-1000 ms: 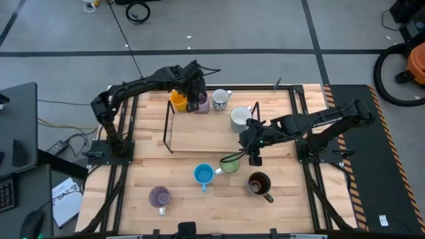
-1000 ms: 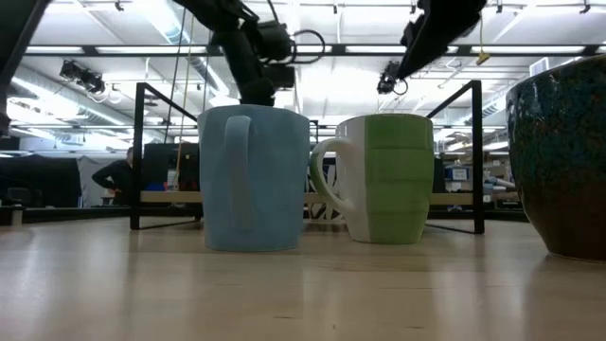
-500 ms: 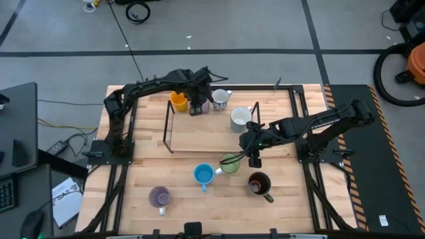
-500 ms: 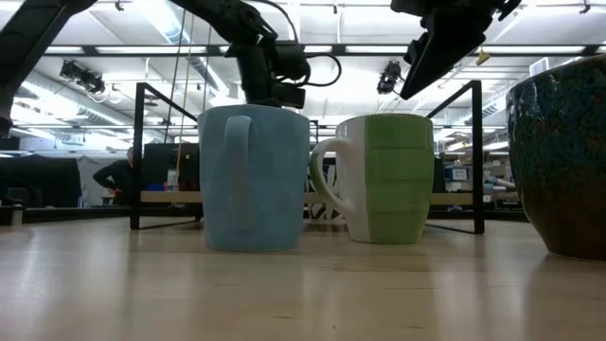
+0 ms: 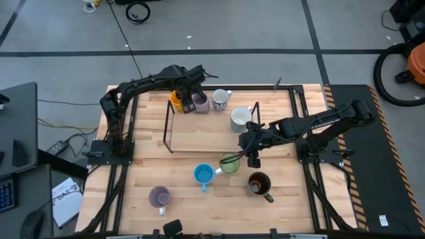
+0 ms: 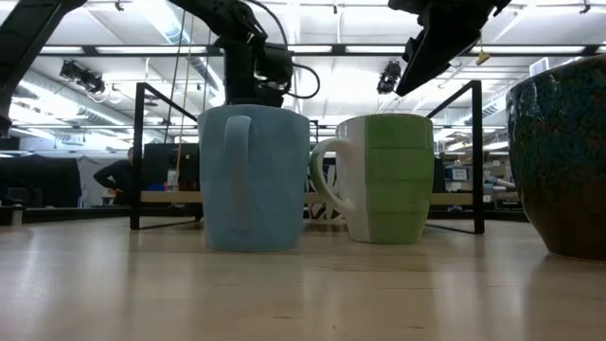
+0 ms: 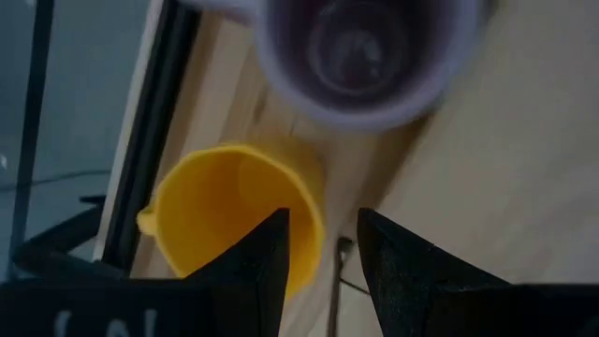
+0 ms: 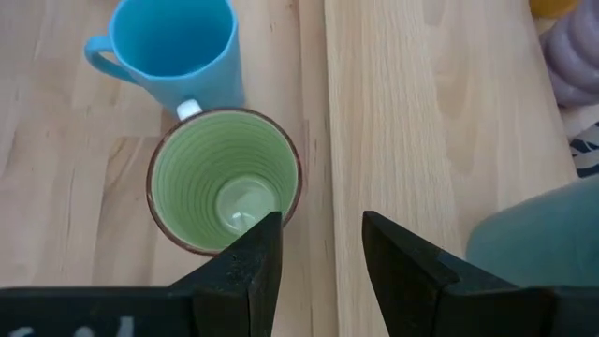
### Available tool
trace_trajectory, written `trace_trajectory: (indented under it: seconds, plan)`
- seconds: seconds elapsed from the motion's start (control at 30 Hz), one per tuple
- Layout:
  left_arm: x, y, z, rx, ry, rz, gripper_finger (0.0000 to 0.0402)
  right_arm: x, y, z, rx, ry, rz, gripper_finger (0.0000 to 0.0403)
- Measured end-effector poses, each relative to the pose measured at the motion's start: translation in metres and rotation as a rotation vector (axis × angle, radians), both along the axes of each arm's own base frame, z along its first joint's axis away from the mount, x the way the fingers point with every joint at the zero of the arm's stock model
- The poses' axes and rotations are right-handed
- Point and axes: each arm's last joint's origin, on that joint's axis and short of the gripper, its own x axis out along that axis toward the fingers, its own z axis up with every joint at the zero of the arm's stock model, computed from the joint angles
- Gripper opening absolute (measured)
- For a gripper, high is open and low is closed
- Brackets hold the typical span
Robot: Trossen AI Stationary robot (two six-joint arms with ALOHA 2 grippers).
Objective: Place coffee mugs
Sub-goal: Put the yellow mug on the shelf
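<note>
**Ana:** Where is the right end effector?

**Ben:** Right above the green mug. One finger hangs over the mug's rim, the other is just outside it. The fingers are a bit apart and hold nothing.

**Ana:** Where does the green mug sit?

**Ben:** On the surface, upright, just beside the blue mug. They look very close, maybe touching. The brown mug is near too.

**Ana:** How should it pick the mug up?

**Ben:** I think by the rim wall, one finger inside and one outside. The mug looks hard and smooth, so it could slip. It could also break if it falls. It is small, so likely not too heavy. The handle points to the blue mug, so that side is tight.

**Ana:** And the left end effector?

**Ben:** It is at the far side, over the rack, by the orange mug and a purple mug. Its fingers are a little apart and hold nothing. One finger is by the orange mug's rim.

**Ana:** Any more mugs?

**Ben:** A patterned mug and a pale mug stand at the far side. One more purple mug stands alone near the front.
</note>
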Motion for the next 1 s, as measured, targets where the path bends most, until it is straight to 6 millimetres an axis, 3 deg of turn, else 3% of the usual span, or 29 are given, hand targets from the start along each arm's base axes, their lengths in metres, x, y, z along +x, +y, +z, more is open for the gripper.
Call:
trace_trajectory:
  seconds: [0.83, 1.0]
  plan:
    - [-0.008, 0.018, -0.004, -0.059, -0.046, 0.074, 0.0134, 0.001, 0.000, 0.000, -0.008, -0.002, 0.047, 0.0155]
    - [-0.003, 0.019, -0.019, -0.101, -0.021, 0.074, 0.0134, 0.001, 0.000, 0.000, -0.006, -0.004, 0.046, 0.0155]
